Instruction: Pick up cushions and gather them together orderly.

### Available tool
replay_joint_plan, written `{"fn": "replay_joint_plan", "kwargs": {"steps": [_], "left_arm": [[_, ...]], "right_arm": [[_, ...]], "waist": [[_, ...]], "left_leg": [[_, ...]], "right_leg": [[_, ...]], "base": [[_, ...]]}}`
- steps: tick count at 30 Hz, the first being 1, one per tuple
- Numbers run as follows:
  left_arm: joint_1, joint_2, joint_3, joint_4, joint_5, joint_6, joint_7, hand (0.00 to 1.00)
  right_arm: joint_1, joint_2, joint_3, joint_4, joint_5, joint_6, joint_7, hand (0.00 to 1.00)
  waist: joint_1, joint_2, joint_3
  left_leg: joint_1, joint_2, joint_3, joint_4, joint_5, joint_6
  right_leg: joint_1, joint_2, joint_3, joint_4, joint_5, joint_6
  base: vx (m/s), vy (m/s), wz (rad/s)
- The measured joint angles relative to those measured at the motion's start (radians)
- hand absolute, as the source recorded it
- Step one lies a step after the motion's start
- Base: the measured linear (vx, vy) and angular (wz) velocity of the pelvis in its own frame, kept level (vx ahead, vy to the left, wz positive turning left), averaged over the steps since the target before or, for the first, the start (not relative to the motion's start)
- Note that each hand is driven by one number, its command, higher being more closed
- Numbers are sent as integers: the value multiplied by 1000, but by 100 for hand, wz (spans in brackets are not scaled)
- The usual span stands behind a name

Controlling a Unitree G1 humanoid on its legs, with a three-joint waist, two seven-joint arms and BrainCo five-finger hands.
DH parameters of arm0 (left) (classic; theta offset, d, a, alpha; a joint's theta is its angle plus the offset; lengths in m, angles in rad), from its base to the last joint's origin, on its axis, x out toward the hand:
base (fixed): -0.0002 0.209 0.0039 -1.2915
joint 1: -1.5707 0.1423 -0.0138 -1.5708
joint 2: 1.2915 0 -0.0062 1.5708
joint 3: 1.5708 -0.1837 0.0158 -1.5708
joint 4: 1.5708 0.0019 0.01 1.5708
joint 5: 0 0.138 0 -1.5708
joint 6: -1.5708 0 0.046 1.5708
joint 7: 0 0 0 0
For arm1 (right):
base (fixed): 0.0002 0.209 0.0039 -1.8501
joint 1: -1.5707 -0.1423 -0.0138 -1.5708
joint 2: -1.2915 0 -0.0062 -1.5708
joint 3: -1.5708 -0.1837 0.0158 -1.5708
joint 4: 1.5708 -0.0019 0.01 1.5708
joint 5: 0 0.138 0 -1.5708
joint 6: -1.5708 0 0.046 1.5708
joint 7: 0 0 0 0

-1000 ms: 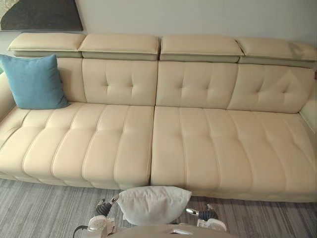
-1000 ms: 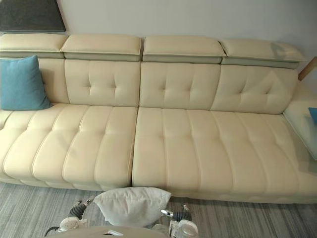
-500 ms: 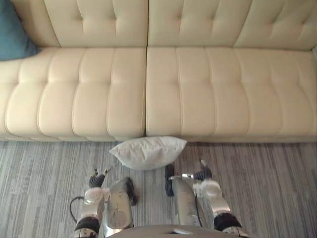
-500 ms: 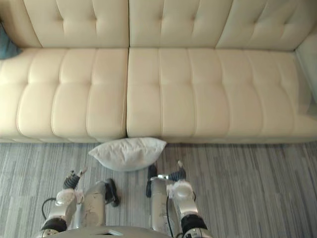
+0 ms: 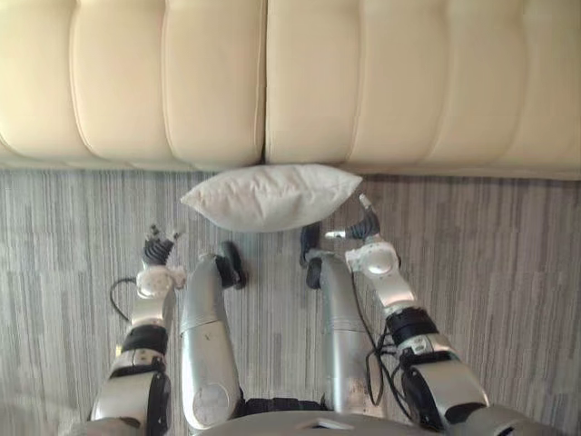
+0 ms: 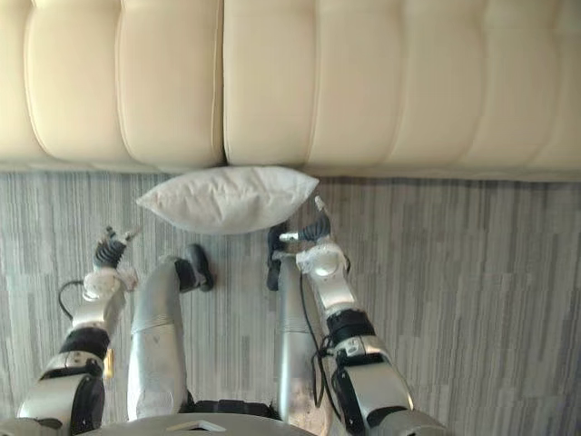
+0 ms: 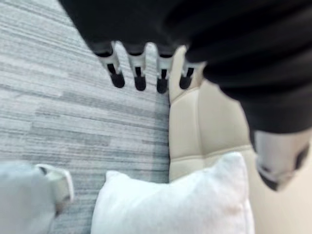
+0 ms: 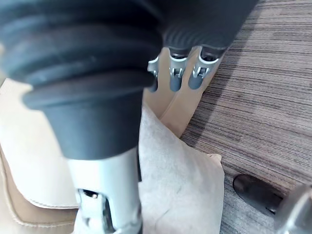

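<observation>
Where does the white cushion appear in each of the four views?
Left eye view: white cushion on the carpet, centre, against the sofa.
Right eye view: left of centre, same spot.
Left wrist view: near the left robot hand, against the sofa.
Right wrist view: near the right robot hand.
Shared landmark: sofa's front edge.

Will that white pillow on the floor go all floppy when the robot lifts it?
Probably squishy: the white cushion looks puffy with soft pointed corners, so it would likely sag if held by one edge. So puffed up, it is probably light. It shouldn't roll, since it stands on its edge on the carpet, leaning against the sofa.
</observation>
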Motion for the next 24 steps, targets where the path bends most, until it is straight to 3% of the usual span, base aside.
{"fn": "replay_joint_plan", "kwargs": {"steps": [5,13,22,23,24], "left_arm": [[-80,41,42,-3,-3,-13,12,0],[-185,70,30,-4,1,-13,12,0],[-317,66,-83,-79,22,-14,46,0],[-322,65,-85,-79,22,-14,53,0],[-337,58,-85,-79,24,-14,64,100]], "right_arm": [[-77,-31,-38,6,16,0,-39,0],[-205,-56,-41,16,81,1,-75,0],[-343,2,-57,32,192,0,-126,0],[-350,13,-55,40,197,-1,-127,100],[-365,25,-52,51,211,-1,-131,100]], "waist": [[0,1,21],[-2,2,22],[-5,5,24],[-5,5,24],[-6,5,24]], "left_leg": [[-163,4,-25,64,7,5],[-314,4,-29,104,24,18],[-438,4,-39,157,37,21],[-441,6,-39,161,37,21],[-446,7,-38,163,37,21]], "right_leg": [[-158,-7,-10,72,-3,-5],[-309,-19,-7,117,1,0],[-436,-25,-3,174,9,1],[-439,-24,-3,177,10,1],[-445,-23,-1,178,13,3]], "base": [[-40,-27,6],[-59,-9,4],[-64,-10,3],[-58,-6,-6],[-65,-7,-5]]}}
